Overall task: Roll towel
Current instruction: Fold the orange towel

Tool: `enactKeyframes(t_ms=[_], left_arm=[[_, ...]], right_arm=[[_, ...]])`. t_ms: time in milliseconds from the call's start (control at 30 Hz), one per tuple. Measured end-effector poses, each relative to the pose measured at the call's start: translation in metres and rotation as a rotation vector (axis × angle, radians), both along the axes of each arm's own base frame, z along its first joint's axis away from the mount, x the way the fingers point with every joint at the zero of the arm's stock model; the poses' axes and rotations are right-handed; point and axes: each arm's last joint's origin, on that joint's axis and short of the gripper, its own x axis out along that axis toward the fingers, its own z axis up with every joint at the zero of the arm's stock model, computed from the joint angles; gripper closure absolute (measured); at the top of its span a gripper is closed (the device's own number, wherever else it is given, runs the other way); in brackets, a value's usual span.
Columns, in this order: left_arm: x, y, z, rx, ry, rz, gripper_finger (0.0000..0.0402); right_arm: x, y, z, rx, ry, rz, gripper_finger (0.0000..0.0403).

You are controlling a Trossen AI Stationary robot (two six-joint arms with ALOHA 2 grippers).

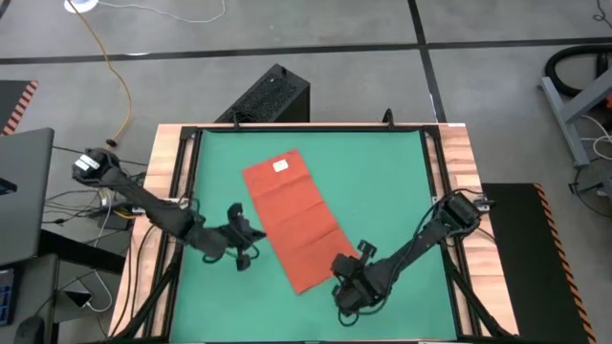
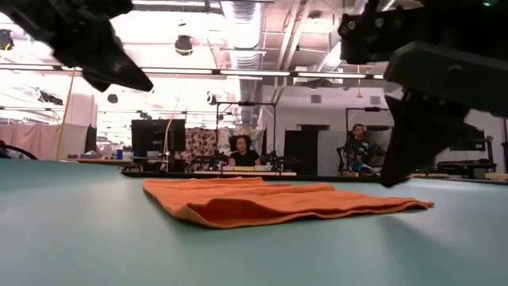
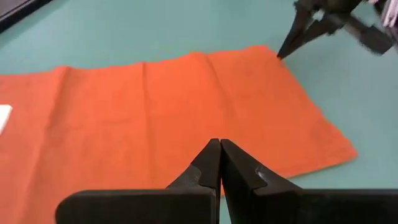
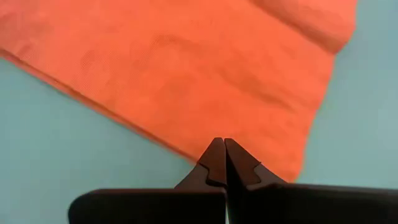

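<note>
The orange-red towel (image 1: 292, 220) (image 2: 270, 202) lies spread flat and slantwise on the green mat (image 1: 392, 182), its white tag (image 1: 281, 166) near the far end. My left gripper (image 1: 254, 233) (image 3: 219, 143) is shut and hangs raised beside the towel's left long edge, pointing across it. My right gripper (image 1: 338, 272) (image 4: 221, 142) is also shut, at the towel's right long edge near its near end. In the low view its tips (image 2: 387, 181) stand a little above the cloth. The towel (image 4: 186, 68) fills most of the right wrist view.
A black frame (image 1: 170, 172) borders the mat. A black box (image 1: 273, 96) stands on the floor past the far edge, and a laptop (image 1: 24, 191) sits to the left. People sit at desks in the room behind (image 2: 242, 151). Bare mat lies on the towel's right (image 1: 402, 220).
</note>
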Motion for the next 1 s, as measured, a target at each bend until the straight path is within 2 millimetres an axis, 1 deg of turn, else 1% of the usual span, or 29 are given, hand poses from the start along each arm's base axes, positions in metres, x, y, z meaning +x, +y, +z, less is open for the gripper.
enactKeyframes(t_ms=[167,267,333,467,533,600,700,767,833,900,1000], left_arm=[[-0.005,-0.022,-0.017,-0.02,0.031,0.0,0.0401],[-0.007,-0.03,-0.026,-0.037,0.056,-0.002,0.0401],[-0.007,-0.034,-0.032,-0.043,0.077,-0.006,0.0401],[-0.009,-0.04,-0.039,-0.054,0.111,-0.042,0.0401],[-0.01,-0.042,-0.039,-0.061,0.124,-0.067,0.0401],[-0.012,-0.044,-0.039,-0.066,0.126,-0.083,0.0401],[-0.016,-0.049,-0.039,-0.057,0.136,-0.124,0.0401],[-0.02,-0.054,-0.04,-0.042,0.148,-0.176,0.0401],[-0.027,-0.063,-0.039,0.014,0.142,-0.238,0.0401],[-0.038,-0.074,-0.037,0.087,0.099,-0.276,0.0401],[-0.053,-0.083,-0.037,0.139,0.023,-0.216,0.0401]], right_arm=[[0.011,0.006,-0.021,0.057,-0.008,0.0,0.0396],[0.027,0.013,-0.033,0.111,-0.063,0.02,0.0396],[0.039,0.017,-0.037,0.129,-0.086,0.038,0.0396],[0.064,0.032,-0.032,0.166,-0.11,0.11,0.0396],[0.076,0.04,-0.021,0.18,-0.128,0.171,0.0396],[0.082,0.045,-0.011,0.175,-0.126,0.213,0.0396],[0.079,0.052,0.006,0.129,-0.12,0.256,0.0395],[0.074,0.058,0.023,0.074,-0.156,0.282,0.0391],[0.066,0.065,0.038,-0.007,-0.203,0.321,0.0388],[0.057,0.075,0.045,-0.122,-0.246,0.36,0.0388],[0.043,0.086,0.045,-0.247,-0.272,0.369,0.0392]])
